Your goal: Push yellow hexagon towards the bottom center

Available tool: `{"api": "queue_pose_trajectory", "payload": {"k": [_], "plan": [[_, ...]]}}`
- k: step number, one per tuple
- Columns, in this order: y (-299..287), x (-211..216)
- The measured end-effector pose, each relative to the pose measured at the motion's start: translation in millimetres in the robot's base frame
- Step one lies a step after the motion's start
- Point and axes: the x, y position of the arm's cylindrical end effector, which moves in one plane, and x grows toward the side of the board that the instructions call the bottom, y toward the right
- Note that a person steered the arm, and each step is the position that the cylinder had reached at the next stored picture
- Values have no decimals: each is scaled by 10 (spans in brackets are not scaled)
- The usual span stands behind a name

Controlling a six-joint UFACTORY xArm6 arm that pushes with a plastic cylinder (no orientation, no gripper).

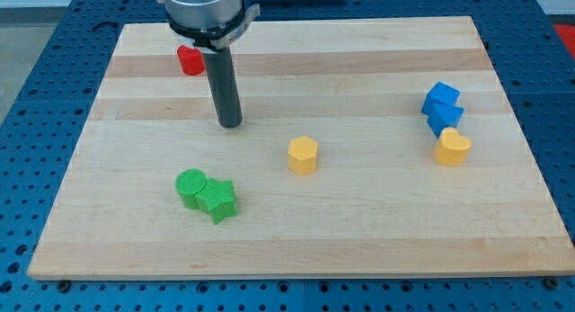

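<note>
Risk: a push from my tip's point(231, 124) present side would likely send the yellow hexagon point(303, 155) toward the view's right, not the bottom centre; off-centre contact could spin it away. No jaws, just a bare rod. Hexagon sits mid-board, apart from tip, lower right of it.

No readable text, label, brand, number or sign is showing anywhere in the camera view, neither on the wooden board point(296, 249) nor on any of the coloured blocks.
</note>
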Motion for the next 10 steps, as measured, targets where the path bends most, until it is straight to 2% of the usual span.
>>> {"api": "queue_pose_trajectory", "payload": {"k": [1,2,5,6,8,10], "plan": [[39,34],[167,373],[697,363],[706,363],[1386,384],[1557,641]]}}
